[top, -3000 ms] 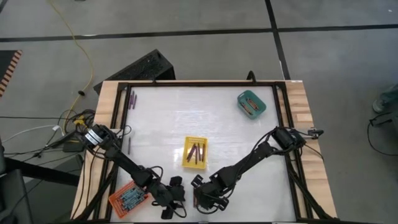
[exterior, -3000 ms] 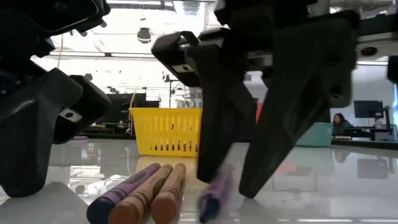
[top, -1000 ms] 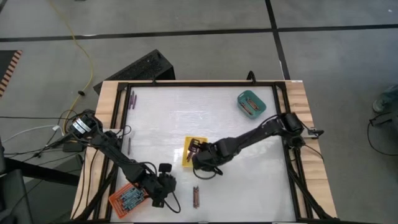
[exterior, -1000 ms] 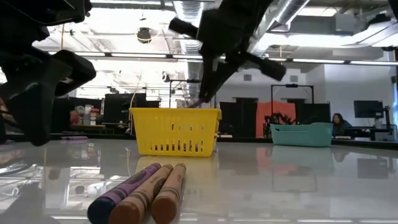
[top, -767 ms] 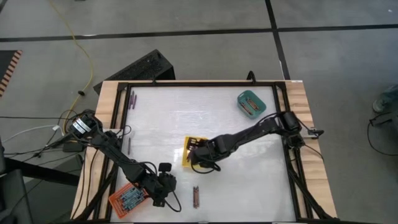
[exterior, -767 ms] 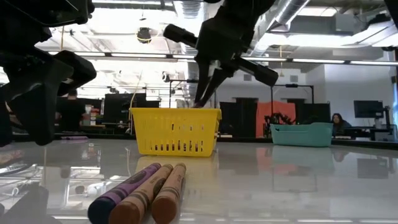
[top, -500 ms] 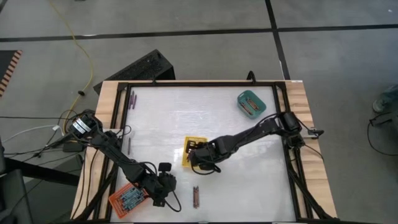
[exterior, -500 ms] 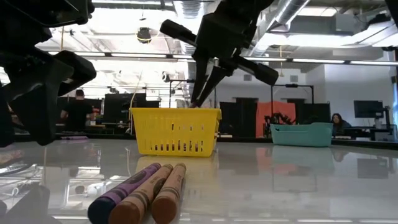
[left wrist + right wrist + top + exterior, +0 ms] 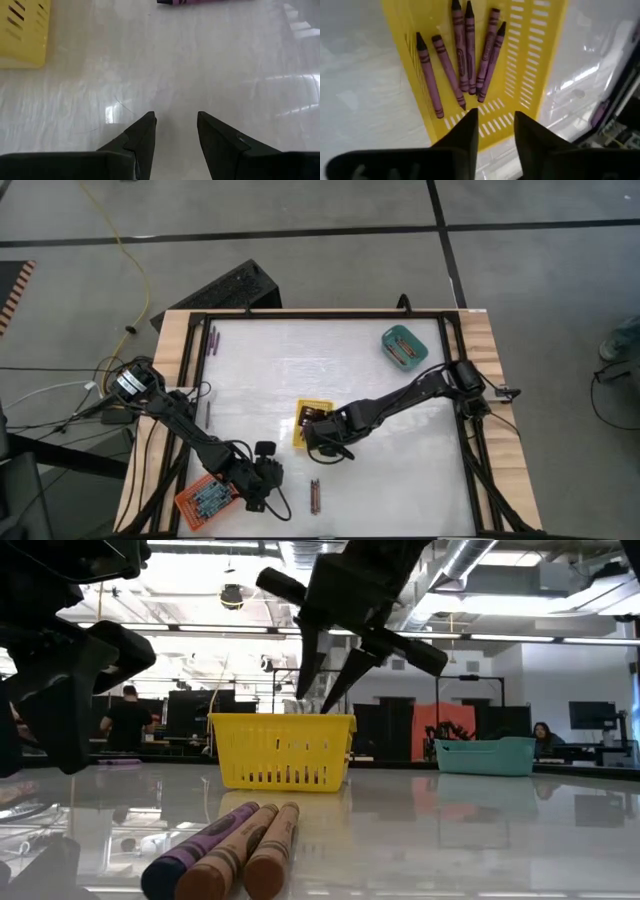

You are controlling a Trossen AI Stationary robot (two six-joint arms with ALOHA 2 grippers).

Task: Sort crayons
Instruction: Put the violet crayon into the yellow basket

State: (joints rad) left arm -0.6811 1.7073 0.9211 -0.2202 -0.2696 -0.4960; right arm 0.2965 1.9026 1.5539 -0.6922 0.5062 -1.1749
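Observation:
My right gripper (image 9: pixel 320 430) hangs open and empty over the yellow tray (image 9: pixel 302 412), its fingertips (image 9: pixel 325 680) just above the rim. Several reddish-purple crayons (image 9: pixel 465 55) lie flat on the tray's floor. Three crayons (image 9: pixel 314 495), one purple and two brownish (image 9: pixel 225 852), lie side by side on the table near its near edge. My left gripper (image 9: pixel 263 478) is open and empty low over the table, beside the orange tray (image 9: pixel 205 498). A purple crayon (image 9: pixel 200 1) lies ahead of it.
A teal tray (image 9: pixel 404 346) holding crayons stands at the far right. The orange tray holds bluish crayons. Purple crayons lie by the table's left edge (image 9: pixel 213 338) (image 9: pixel 207 415). A black frame (image 9: pixel 300 314) runs round the tabletop. People show in the room behind (image 9: pixel 125 720).
My right gripper has stayed over the yellow tray. In the last half second it has opened: its fingertips were together and now stand apart. My left gripper has kept still.

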